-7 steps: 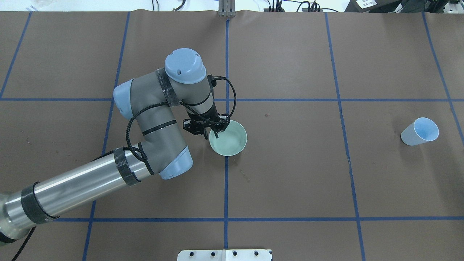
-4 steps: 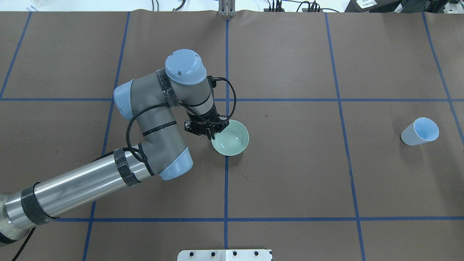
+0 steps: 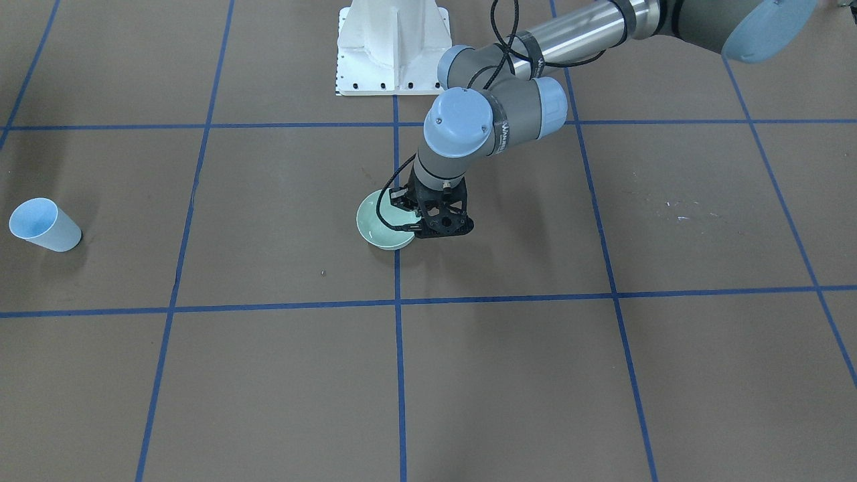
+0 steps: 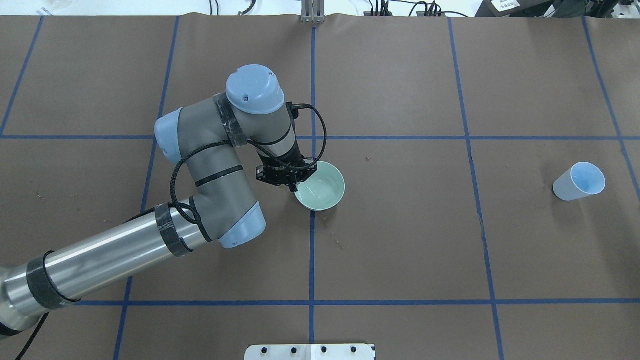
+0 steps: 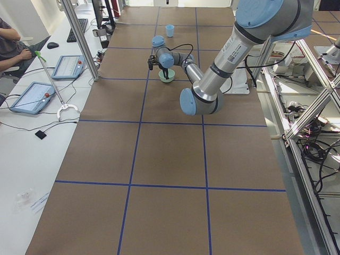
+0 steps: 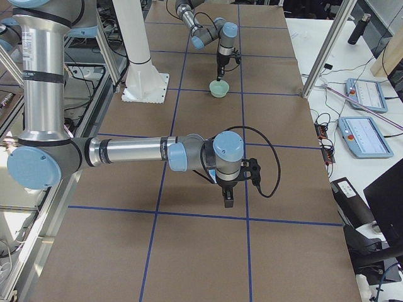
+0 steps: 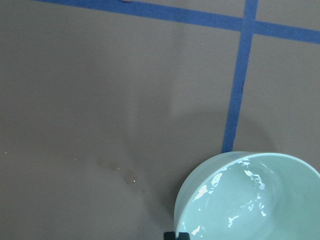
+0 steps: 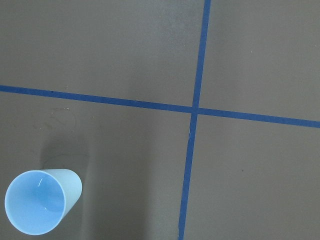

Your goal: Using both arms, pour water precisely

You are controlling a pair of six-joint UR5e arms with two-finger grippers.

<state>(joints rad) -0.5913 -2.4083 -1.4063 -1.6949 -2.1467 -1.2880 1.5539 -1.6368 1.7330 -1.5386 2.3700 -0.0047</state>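
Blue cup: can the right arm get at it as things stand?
Probably yes. The blue cup stands upright and alone on the table, in plain sight of the right wrist camera. The right pincer hangs pointing down above the table; the left arm is away at the bowl.

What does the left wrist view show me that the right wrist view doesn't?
Only the left wrist view: the bowl with water glinting inside, and a few droplets on the table beside it. Only the right wrist view: the cup, upright, seen from above. Both: the brown table crossed by blue tape.
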